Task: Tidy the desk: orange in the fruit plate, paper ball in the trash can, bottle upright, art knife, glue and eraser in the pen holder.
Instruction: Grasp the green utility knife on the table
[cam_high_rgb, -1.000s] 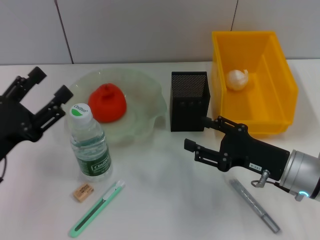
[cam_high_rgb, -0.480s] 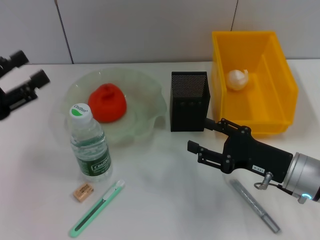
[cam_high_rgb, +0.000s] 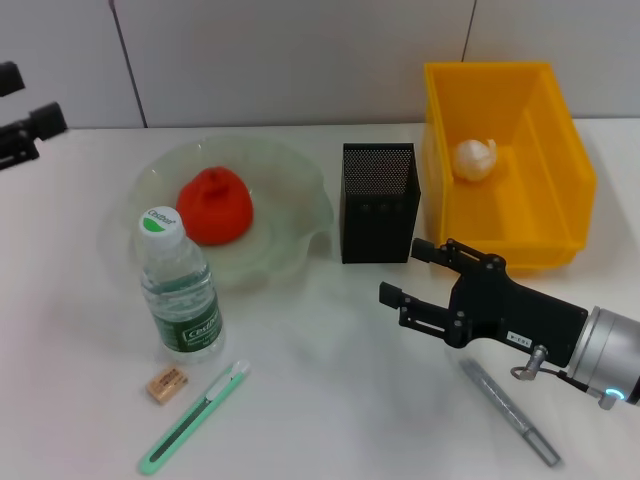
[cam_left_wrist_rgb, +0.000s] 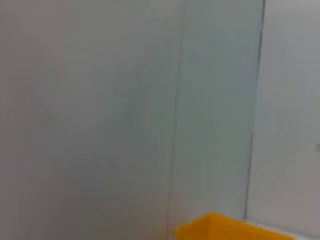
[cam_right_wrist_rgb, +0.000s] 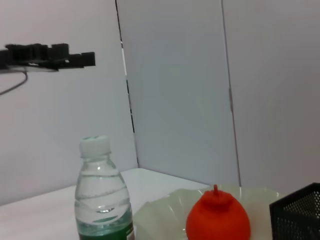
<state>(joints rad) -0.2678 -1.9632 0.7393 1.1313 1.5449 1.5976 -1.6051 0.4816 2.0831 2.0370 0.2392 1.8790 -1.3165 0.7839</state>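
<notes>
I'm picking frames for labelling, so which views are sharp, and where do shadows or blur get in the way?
Head view: evenly lit and sharp, with only soft shadows under the bottle and pen holder. Left wrist view: soft, showing bare wall and a corner of the yellow bin. Right wrist view: bottle and orange clear, the left gripper a dark silhouette.

White desk against a panelled wall

The tabletop (cam_high_rgb: 320, 400) meets pale grey wall panels (cam_high_rgb: 300, 60) (split by thin dark vertical seams), evenly lit.

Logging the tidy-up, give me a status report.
Right gripper open, hovering beside pen holder. Left gripper raised far left. Art knife, eraser on desk.
</notes>
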